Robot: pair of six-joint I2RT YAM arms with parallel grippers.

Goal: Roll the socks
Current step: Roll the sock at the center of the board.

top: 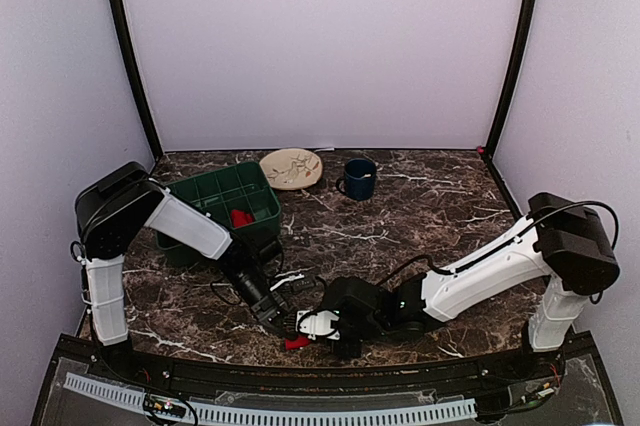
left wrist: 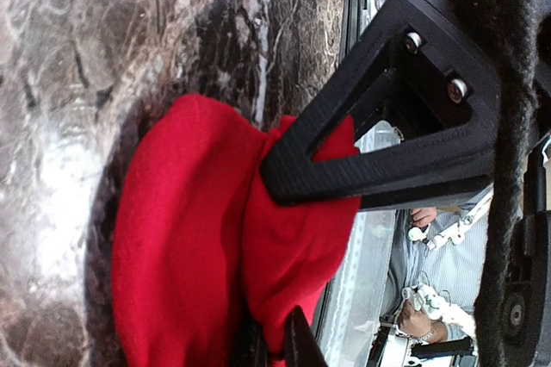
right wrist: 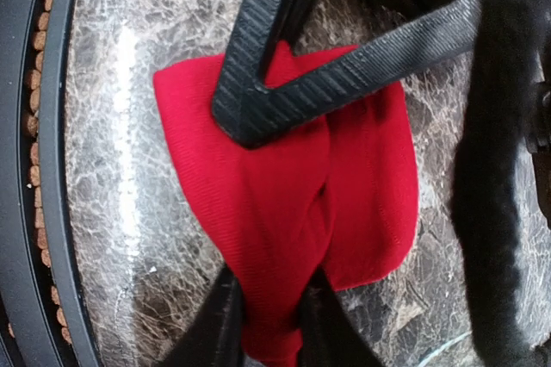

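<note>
A red sock (top: 296, 342) lies bunched on the marble table near the front edge, between both grippers. In the left wrist view the red sock (left wrist: 189, 238) fills the middle, and my left gripper (left wrist: 280, 341) is shut on a fold of it. In the right wrist view the red sock (right wrist: 284, 203) lies folded on the table, and my right gripper (right wrist: 271, 332) is shut on its near end. My left gripper (top: 283, 324) and right gripper (top: 312, 326) meet over the sock. Another red sock (top: 241, 217) lies in the green bin.
A green bin (top: 205, 196) stands at the back left. A beige plate (top: 291, 168) and a dark blue mug (top: 359, 178) stand at the back. The table's black front rail (top: 320, 371) runs just beside the sock.
</note>
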